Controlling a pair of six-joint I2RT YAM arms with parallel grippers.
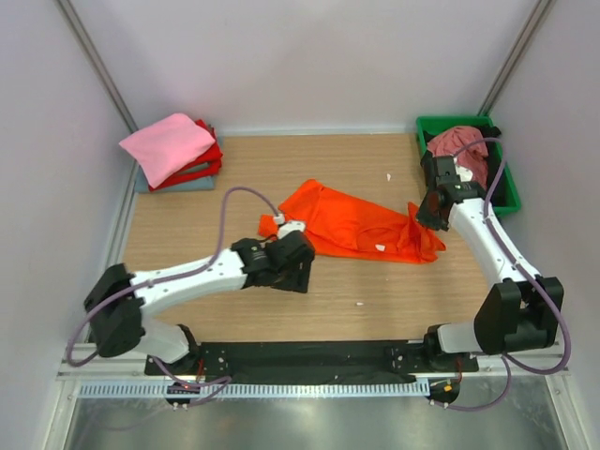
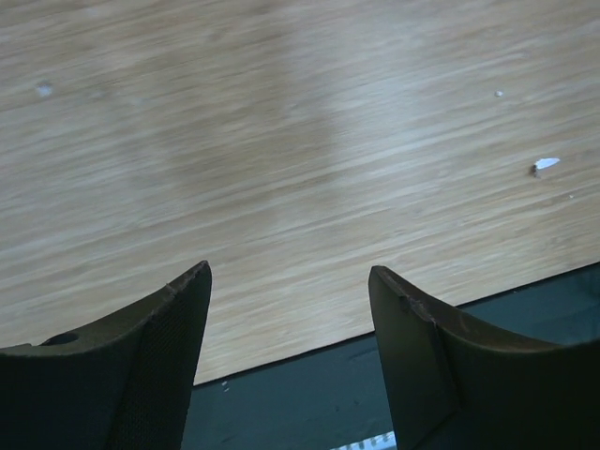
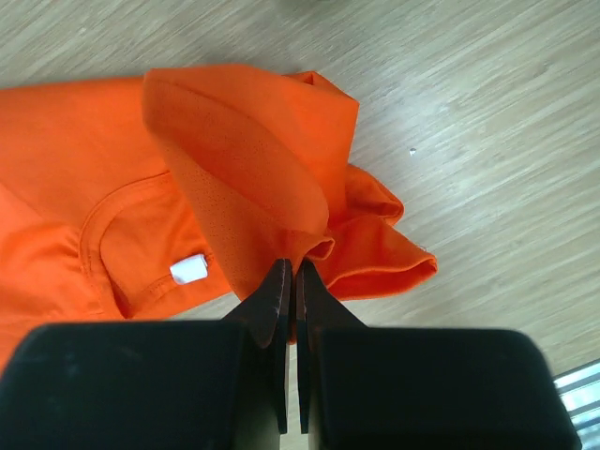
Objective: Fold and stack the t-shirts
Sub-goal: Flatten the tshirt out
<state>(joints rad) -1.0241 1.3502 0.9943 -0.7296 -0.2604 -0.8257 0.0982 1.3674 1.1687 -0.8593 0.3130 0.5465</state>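
Observation:
A bright orange t-shirt [image 1: 352, 220] lies crumpled across the middle of the table, its white neck label [image 3: 189, 269] facing up. My right gripper [image 1: 427, 217] is shut on a raised fold at the shirt's right end; in the right wrist view the fingertips [image 3: 292, 264] pinch the orange cloth [image 3: 244, 159]. My left gripper [image 1: 298, 279] hovers just in front of the shirt's left part and is turned toward the near table edge. It stands open [image 2: 291, 270] with only bare wood between its fingers. A folded stack sits at the back left: pink t-shirt [image 1: 169, 145] on top, red [image 1: 208, 161] beneath, grey-blue [image 1: 178, 185] lowest.
A green tray [image 1: 454, 121] at the back right holds a dusty rose t-shirt [image 1: 457, 142]. Small white scraps [image 2: 545, 165] lie on the wood. The black base plate [image 2: 309, 403] runs along the near edge, close under the left gripper.

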